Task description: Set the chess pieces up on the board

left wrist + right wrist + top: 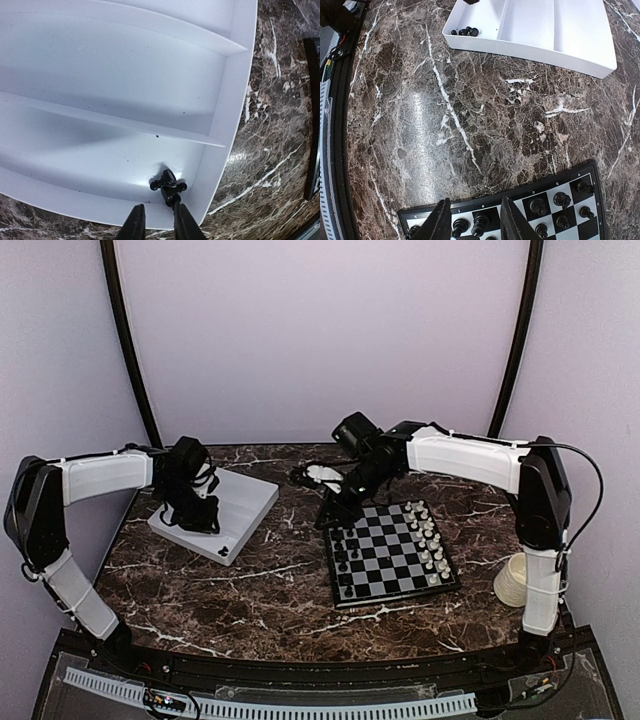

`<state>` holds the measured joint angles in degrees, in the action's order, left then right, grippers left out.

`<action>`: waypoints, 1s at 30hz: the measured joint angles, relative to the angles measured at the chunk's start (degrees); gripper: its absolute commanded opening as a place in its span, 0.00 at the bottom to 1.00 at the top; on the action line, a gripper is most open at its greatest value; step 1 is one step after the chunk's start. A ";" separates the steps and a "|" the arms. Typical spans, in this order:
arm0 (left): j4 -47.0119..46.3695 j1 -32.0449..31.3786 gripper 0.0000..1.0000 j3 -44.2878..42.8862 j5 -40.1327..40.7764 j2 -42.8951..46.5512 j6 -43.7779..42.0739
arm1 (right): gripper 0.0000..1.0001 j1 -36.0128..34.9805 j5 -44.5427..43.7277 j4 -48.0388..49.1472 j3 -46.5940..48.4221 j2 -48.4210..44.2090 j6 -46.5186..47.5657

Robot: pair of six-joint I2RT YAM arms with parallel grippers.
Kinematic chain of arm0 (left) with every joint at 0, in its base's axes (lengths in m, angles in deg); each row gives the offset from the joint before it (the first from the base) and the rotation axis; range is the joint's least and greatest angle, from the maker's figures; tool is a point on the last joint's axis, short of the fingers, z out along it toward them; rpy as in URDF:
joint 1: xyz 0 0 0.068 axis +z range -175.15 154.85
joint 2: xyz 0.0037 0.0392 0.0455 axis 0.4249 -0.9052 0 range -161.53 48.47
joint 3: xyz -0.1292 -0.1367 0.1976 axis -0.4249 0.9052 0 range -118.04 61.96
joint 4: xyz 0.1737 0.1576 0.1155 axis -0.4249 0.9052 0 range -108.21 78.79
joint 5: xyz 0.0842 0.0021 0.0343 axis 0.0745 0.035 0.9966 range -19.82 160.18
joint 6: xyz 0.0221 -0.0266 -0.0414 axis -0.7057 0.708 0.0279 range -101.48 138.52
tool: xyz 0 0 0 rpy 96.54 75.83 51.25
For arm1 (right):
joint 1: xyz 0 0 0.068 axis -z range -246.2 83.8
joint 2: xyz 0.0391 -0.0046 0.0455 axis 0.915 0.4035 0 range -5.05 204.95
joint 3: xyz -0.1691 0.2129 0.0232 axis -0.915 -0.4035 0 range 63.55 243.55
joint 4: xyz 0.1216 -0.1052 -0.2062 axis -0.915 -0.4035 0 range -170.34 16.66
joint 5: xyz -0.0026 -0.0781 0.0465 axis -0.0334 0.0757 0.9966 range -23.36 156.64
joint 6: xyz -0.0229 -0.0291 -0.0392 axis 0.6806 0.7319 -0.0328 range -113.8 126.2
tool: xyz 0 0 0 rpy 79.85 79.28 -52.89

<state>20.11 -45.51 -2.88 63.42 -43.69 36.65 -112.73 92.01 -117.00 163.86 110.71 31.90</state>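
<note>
Left jaws, barely parted and empty, hover at chess pieces (pixel 168 184) in the tray (pixel 220 125) corner, seemingly to grab one. Right jaws, half open, straddle placed pieces (pixel 460 227) on the board (pixel 530 182) beside the tray.

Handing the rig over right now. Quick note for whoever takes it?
Left gripper: jaws a little apart, low in the tray corner, the loose black pieces right at the tips; nothing clearly gripped.
Right gripper: jaws open, empty, over the left edge of the board.
Done: placed black pieces stand along one side of the board, white pieces along the opposite side.
Left: move the loose black pieces to the board; they are too small to count.
</note>
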 measured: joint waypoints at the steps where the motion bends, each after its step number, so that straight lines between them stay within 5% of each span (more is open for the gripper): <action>1: 0.39 0.00 0.24 0.02 -0.02 -0.55 -1.44 | 0.35 0.00 0.09 -0.09 -0.20 -0.17 0.22; 23: 2.32 -2.05 0.39 -4.50 0.90 -11.19 -19.19 | 0.35 -0.02 -0.11 -0.55 -1.99 -0.17 1.68; 30: 2.36 -2.51 0.34 -4.57 1.90 -12.55 -19.80 | 0.35 -0.02 -0.15 -0.59 -1.97 -0.17 1.68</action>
<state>22.47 -48.02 -7.44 65.32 -56.24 16.85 -112.75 91.85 -117.59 161.89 110.54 33.58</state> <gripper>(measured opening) 0.371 0.349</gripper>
